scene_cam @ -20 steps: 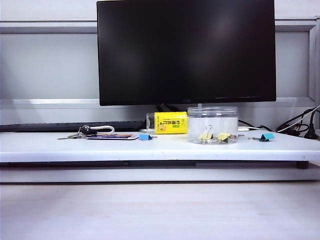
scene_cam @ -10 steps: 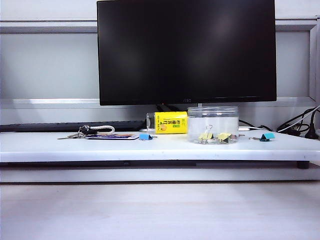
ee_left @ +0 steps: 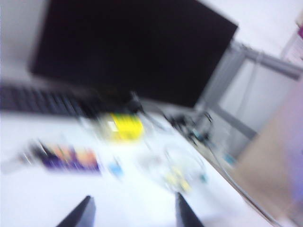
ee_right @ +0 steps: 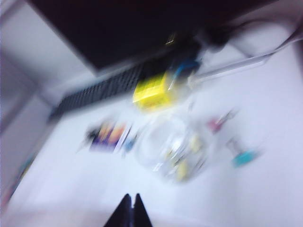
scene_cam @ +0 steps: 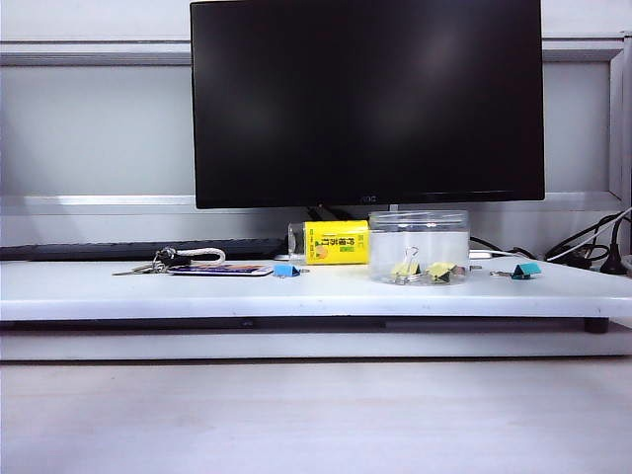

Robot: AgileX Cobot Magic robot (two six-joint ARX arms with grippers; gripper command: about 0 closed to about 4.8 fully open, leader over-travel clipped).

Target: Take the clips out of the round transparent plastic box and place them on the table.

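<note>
Left gripper (ee_left: pixel 135 213): seen only in its wrist view, fingers spread wide, nothing carried between them; it is held above the near part of the table (scene_cam: pixel 99 291), well short of the box.
Right gripper (ee_right: pixel 129 210): seen only in its wrist view, fingertips pressed together, nothing held; it too is held high and well back from the box.
Exterior view: neither arm is shown, so both are judged to be at the very start of the reach.
Round transparent plastic box (scene_cam: pixel 420 247): found upright on the table beneath the black monitor (scene_cam: pixel 367 99), ahead of both grippers, with the yellow-labelled bottle (scene_cam: pixel 331 242) just beside it.
Clips (scene_cam: pixel 423 270): yellow ones are seen lying on the box floor, none lifted out yet; a pink one is seen on the table to the right of the box.
Why so placed: spread fingers on the left are judged ready for a grasp, perhaps to steady the box.
Distractors: blue clip (scene_cam: pixel 285 270) and teal clip (scene_cam: pixel 526 269) are left on the table outside the box, on either side of it.
</note>
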